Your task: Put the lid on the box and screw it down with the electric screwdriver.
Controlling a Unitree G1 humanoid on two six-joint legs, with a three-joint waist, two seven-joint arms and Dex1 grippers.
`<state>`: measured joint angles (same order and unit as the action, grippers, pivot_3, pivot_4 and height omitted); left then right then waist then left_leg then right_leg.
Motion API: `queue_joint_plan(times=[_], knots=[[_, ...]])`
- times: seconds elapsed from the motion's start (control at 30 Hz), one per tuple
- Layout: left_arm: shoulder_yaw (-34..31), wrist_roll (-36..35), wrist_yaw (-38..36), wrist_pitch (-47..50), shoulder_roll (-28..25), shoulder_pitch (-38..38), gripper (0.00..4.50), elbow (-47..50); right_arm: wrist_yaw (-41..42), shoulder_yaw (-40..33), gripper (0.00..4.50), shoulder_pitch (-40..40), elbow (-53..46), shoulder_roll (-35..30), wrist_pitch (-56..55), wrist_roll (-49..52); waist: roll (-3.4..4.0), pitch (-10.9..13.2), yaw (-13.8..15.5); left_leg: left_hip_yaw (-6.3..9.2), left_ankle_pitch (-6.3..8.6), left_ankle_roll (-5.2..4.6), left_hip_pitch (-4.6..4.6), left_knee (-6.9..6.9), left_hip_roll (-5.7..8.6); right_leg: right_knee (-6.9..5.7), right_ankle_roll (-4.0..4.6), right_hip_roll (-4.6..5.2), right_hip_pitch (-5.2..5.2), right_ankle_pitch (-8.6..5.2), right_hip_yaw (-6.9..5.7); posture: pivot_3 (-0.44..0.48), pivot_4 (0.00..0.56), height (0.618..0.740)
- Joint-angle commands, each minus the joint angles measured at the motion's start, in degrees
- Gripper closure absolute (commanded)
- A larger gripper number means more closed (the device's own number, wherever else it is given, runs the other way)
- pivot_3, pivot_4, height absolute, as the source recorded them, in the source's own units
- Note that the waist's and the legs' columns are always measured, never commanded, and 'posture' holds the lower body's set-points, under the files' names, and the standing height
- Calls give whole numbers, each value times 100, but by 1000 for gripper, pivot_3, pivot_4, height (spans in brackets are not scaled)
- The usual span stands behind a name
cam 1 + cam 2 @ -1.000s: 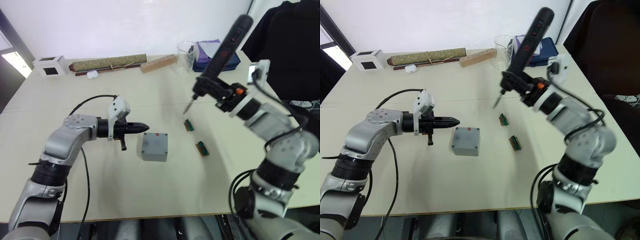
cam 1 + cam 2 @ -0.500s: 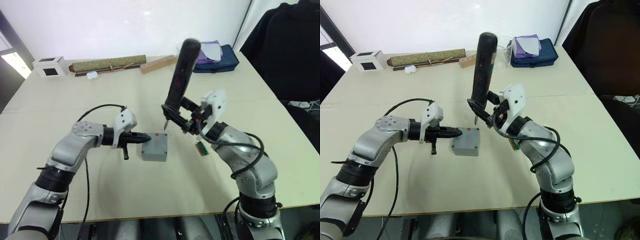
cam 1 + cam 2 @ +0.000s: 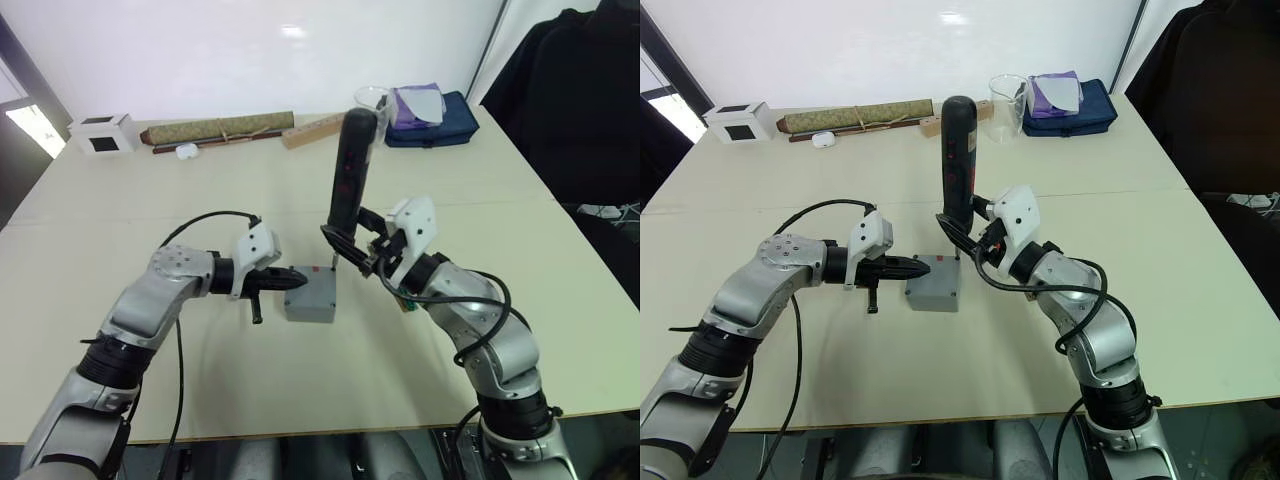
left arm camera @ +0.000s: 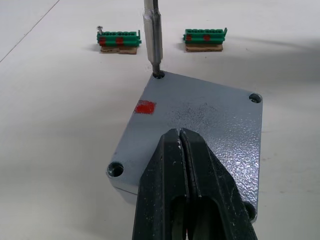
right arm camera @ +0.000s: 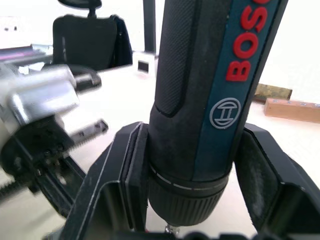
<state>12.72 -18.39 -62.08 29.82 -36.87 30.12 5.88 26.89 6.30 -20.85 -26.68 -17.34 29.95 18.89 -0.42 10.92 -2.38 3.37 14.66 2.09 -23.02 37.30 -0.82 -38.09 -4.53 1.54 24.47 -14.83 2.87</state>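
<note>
Lowered since before, the screwdriver [image 3: 959, 160] in the right pincer [image 5: 190, 200] meets the lid's [image 4: 200, 125] corner hole; left pincer [image 4: 189, 200], pressed together, rests on it.

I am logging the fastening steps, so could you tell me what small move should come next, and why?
Probably run the black stick-shaped electric screwdriver to drive that corner screw. In the left wrist view its metal bit already sits in a corner hole of the grey square lid, which covers the grey box. The right gripper clamps the tool upright, and the left gripper, shut, rests on top of the lid, at its left side.
</note>
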Motion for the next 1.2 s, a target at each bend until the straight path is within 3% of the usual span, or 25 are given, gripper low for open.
queue_joint_plan(times=[0.03, 0.33, 0.83, 1.2], knots=[[144, 97, -40, 75, -3, -17, 4500, 29, 47, -57, 2375, 31, -48, -115, -29, -23, -1, -1, 0, 0, 0, 0, 3, -1, 0, 0, 0, 0, -2, 0, 0, 0, 150, 740], [191, 176, -50, 29, 125, 25, 4500, -82, -65, 227, 2375, 89, 183, -191, 293, -207, -10, -7, 9, -1, 0, 0, 30, -4, 0, 1, 0, 0, -29, -1, 1, 0, 150, 740], [249, 202, 7, 73, 237, -141, 4500, 40, -224, 655, 2375, 179, 513, -251, 535, -446, -51, -50, 5, -1, 6, -7, 155, -34, -1, 23, 18, 2, -151, -37, 1, 0, 150, 740], [241, 216, -18, 36, 205, -175, 4500, 13, -251, 675, 2375, 248, 481, -205, 549, -462, -57, -83, 6, 2, 9, -12, 161, -39, -1, 34, 19, 2, -160, -46, 0, 0, 150, 740]])
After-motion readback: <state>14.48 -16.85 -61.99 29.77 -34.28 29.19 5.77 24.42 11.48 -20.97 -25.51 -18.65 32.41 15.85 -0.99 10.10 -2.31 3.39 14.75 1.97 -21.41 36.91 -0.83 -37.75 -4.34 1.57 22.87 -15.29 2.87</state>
